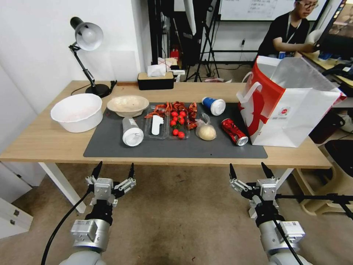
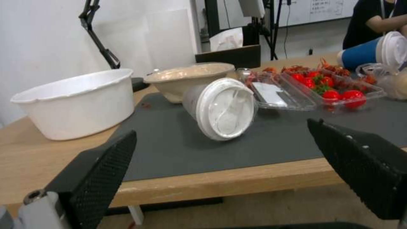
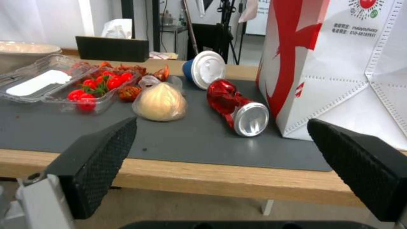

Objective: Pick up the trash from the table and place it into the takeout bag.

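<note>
On the table (image 1: 47,141) a dark grey mat (image 1: 110,147) holds the trash. From left to right lie a beige bowl (image 1: 127,105), a clear white-lidded cup (image 1: 131,131) on its side, a bagged bun (image 1: 206,131), a blue cup (image 1: 214,106) and a crushed red can (image 1: 234,131). The takeout bag (image 1: 290,106) stands open at the mat's right end. My left gripper (image 1: 113,171) and right gripper (image 1: 251,171) are open in front of the table's front edge, both empty. The left wrist view faces the clear cup (image 2: 220,108); the right wrist view faces the can (image 3: 237,106) and bag (image 3: 339,70).
Two clear trays with crayfish and cherry tomatoes (image 1: 177,123) lie mid-mat. A white tub (image 1: 77,112) sits left of the mat, with a desk lamp (image 1: 86,40) and a black tissue box (image 1: 155,80) behind. A person sits behind the bag.
</note>
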Motion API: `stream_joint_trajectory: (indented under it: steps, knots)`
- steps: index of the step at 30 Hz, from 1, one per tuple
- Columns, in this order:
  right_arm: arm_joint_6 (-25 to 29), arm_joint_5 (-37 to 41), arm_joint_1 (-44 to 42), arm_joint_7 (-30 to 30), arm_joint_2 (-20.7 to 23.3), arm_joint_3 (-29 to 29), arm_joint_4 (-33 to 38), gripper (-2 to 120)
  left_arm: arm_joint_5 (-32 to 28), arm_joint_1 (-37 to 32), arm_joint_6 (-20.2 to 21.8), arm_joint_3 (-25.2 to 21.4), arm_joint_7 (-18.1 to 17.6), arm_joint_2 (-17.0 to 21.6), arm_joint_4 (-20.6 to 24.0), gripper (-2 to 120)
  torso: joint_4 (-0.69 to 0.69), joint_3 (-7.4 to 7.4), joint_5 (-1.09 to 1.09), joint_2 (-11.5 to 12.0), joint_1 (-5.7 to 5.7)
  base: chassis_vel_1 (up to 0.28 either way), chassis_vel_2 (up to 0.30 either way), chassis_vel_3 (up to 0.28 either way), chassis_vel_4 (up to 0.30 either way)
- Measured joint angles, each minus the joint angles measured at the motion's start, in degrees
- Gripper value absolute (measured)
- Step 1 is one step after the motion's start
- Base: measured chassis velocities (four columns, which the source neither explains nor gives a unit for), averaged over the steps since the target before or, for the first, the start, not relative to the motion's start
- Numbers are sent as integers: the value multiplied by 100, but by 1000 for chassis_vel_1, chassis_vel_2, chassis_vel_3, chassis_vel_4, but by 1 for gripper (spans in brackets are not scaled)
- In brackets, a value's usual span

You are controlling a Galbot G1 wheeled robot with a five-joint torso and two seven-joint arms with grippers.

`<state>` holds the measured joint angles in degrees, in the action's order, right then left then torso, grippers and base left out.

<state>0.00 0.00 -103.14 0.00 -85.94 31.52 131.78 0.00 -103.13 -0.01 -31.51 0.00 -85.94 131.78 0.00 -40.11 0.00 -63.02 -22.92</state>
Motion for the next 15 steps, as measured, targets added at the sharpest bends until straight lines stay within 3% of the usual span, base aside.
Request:
stream_joint_trajectory:
  steps: [15]
  knots:
    - [0,0,0,0,0,0,0,100,0,0,0,0,0,0,0,100,0,0,0,0,0,0,0,0,0]
